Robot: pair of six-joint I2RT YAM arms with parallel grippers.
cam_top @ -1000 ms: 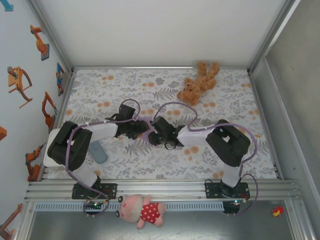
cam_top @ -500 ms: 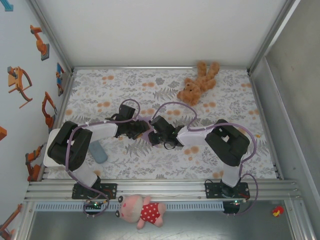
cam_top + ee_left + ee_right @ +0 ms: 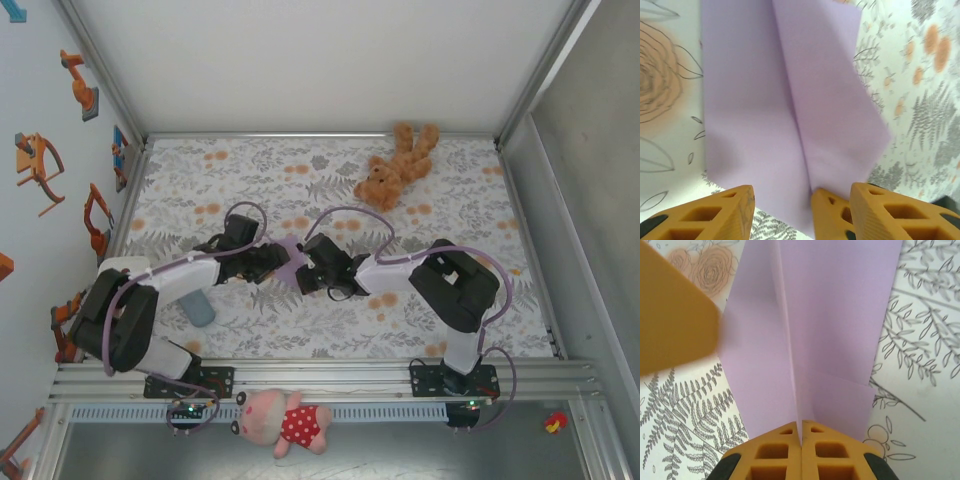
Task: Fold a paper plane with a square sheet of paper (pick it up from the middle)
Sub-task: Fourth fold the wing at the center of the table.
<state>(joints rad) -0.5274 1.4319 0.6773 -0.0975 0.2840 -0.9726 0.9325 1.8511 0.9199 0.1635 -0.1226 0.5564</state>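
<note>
The right gripper pinches the raised crease of the thin pale lilac paper sheet, the left gripper half-open at its edge; a skewed tug could crumple it.

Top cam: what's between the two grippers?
The lilac sheet of paper, seen in the top view. In the right wrist view the right gripper is shut on its centre crease; the left gripper is open.
</note>
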